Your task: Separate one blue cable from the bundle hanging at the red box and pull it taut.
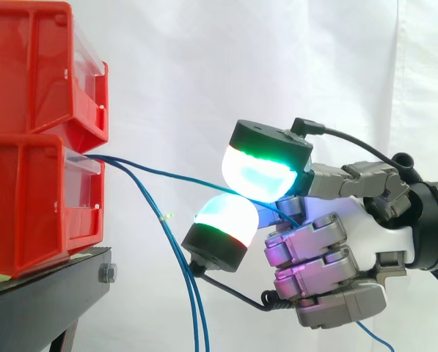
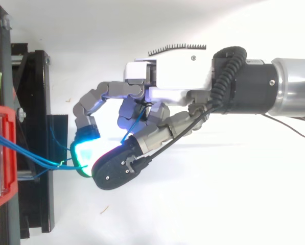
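Rightward from the lower red bin [image 1: 28,205], one blue cable [image 1: 176,177] runs nearly straight to the hand [image 1: 362,220], which pinches it between glowing pads [image 1: 259,176].

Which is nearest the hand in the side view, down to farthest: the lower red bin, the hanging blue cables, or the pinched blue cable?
1. The pinched blue cable: held in the hand, touching it.
2. The hanging blue cables: just left of the hand, dropping below it.
3. The lower red bin: far left, on the black stand.
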You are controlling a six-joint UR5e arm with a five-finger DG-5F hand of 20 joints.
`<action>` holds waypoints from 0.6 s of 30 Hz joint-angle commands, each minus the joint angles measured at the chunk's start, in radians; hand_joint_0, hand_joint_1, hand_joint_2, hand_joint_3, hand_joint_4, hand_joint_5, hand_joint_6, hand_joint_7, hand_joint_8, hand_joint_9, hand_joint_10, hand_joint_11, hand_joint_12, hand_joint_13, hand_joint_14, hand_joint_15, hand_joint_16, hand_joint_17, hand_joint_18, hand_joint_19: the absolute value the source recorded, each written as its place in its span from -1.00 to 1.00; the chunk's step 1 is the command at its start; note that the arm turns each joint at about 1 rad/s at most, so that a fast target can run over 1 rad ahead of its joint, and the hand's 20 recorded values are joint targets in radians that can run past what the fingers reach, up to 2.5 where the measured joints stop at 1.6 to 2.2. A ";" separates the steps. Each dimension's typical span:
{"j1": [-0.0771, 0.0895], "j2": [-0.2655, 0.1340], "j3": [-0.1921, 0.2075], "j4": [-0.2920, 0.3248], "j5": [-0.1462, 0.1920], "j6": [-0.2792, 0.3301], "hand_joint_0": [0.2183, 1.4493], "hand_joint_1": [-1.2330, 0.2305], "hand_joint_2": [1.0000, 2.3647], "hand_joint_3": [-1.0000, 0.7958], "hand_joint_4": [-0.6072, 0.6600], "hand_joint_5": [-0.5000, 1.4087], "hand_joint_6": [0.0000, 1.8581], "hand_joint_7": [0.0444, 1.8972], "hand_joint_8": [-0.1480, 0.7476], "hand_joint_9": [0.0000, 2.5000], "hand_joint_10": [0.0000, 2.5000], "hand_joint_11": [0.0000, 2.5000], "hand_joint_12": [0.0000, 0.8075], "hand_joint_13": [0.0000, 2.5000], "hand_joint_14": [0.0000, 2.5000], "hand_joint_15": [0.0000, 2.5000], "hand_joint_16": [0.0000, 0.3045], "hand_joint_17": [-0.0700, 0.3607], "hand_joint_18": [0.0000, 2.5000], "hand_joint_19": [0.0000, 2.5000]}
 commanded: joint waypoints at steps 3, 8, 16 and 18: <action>0.000 0.001 0.000 0.004 0.001 0.000 -0.31 -0.27 -0.97 -0.08 -0.09 -0.67 -0.06 0.22 0.00 -0.06 0.45 0.44 -0.16 -0.10 0.79 0.37 -0.75 -0.28 0.24 0.22; 0.003 0.001 0.000 0.010 -0.001 -0.004 -0.31 -0.27 -0.97 -0.07 -0.11 -0.66 -0.06 0.22 0.00 -0.05 0.46 0.44 -0.16 -0.10 0.78 0.37 -0.76 -0.29 0.24 0.22; 0.006 0.001 0.000 0.010 -0.002 -0.005 -0.31 -0.29 -0.97 -0.03 -0.15 -0.66 -0.06 0.23 0.02 -0.05 0.48 0.42 -0.14 -0.09 0.79 0.35 -0.74 -0.26 0.25 0.20; 0.011 0.001 0.000 0.010 -0.002 -0.005 -0.31 -0.29 -0.97 -0.02 -0.16 -0.66 -0.06 0.23 0.00 -0.05 0.49 0.42 -0.14 -0.09 0.79 0.35 -0.74 -0.26 0.25 0.21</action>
